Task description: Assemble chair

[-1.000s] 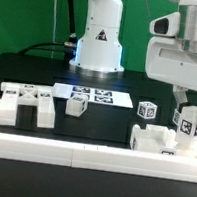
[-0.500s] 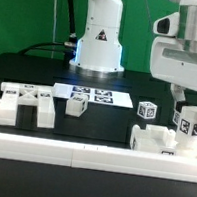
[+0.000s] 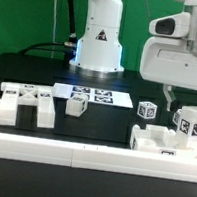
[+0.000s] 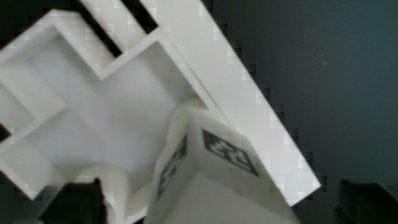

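Note:
In the exterior view my gripper [image 3: 184,101] hangs at the right, open, just above a white tagged chair leg [image 3: 191,124]. That leg stands upright on a flat white plate part [image 3: 159,142]. In the wrist view the same leg [image 4: 222,150] lies between my dark fingers [image 4: 68,200], which stand wide apart and clear of it, over the ribbed plate [image 4: 89,90]. The slotted seat block [image 3: 25,105] sits at the exterior view's left. Between them are a small tagged part [image 3: 77,105] and another tagged block [image 3: 147,110].
The marker board [image 3: 92,94] lies flat in front of the robot base [image 3: 99,41]. A long white border rail [image 3: 89,158] runs along the front of the black table.
My jaws have spread and let go of the tagged leg. The hand has stayed at the same height and in nearly the same place. The leg stays standing on the plate.

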{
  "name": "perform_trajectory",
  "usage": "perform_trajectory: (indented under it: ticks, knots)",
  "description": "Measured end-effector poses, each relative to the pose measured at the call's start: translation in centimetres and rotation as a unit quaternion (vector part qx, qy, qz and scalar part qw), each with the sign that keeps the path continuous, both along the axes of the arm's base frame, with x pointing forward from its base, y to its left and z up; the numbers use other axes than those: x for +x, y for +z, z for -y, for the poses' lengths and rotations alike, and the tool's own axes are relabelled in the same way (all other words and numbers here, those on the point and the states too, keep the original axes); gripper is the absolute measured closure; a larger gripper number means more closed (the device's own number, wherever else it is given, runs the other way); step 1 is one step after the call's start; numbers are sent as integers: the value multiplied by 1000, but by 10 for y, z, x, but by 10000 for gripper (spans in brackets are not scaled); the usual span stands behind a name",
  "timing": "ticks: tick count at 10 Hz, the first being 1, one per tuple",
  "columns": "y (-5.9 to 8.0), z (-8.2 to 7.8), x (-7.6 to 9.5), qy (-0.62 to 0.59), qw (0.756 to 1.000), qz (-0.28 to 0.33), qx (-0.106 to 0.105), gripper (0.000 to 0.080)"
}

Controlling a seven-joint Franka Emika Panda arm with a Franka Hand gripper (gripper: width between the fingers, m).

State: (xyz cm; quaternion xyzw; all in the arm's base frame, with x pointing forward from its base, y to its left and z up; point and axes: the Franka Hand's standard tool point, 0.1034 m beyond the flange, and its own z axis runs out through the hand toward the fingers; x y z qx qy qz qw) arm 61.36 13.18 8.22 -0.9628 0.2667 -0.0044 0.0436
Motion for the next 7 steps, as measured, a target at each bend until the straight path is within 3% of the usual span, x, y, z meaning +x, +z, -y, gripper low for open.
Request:
perform_trajectory:
  ticks: [3,7]
  knots:
    - [0,0,0,96,995,8,-3,151]
    - [0,2,1,245,969,22,-15,151]
